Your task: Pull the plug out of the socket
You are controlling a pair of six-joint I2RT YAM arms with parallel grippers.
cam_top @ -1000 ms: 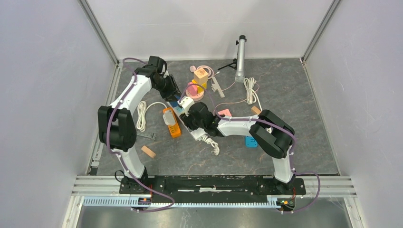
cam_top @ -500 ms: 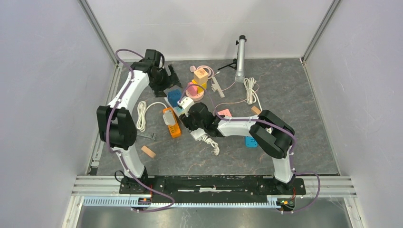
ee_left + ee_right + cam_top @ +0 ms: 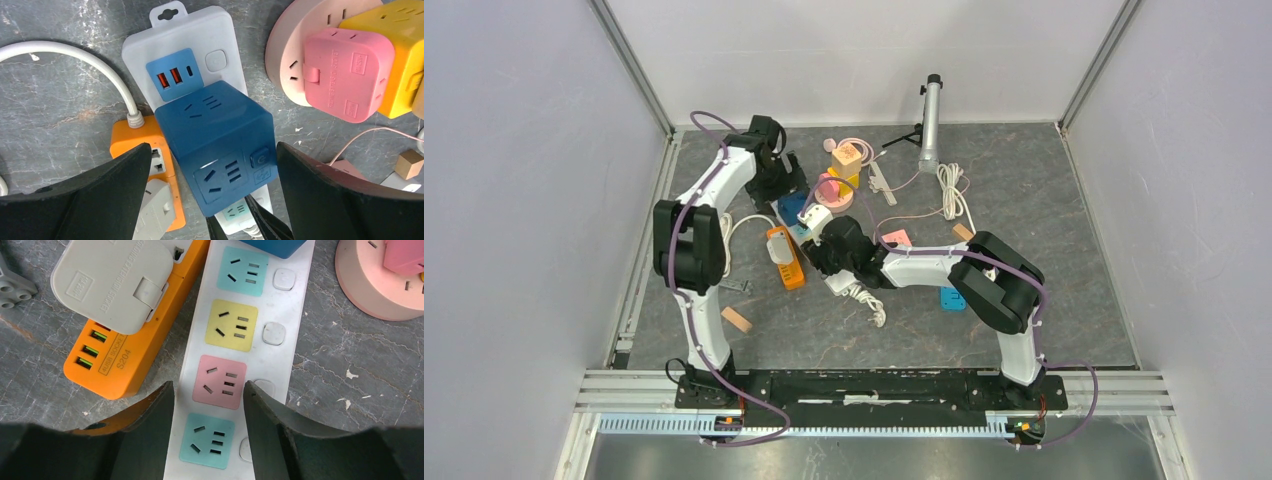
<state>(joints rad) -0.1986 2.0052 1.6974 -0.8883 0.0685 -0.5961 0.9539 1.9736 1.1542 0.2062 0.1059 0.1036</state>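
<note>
Left claw opened; blue plug half-hides white strip.

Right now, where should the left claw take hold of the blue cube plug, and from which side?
Take the blue cube plug on its two opposite side faces, coming straight down from above. Those faces are flat and parallel, the cube stands proud of the white strip, and the open left claw sits astride it.

Grey marbled tabletop, plain white walls, aluminium corner posts
</note>
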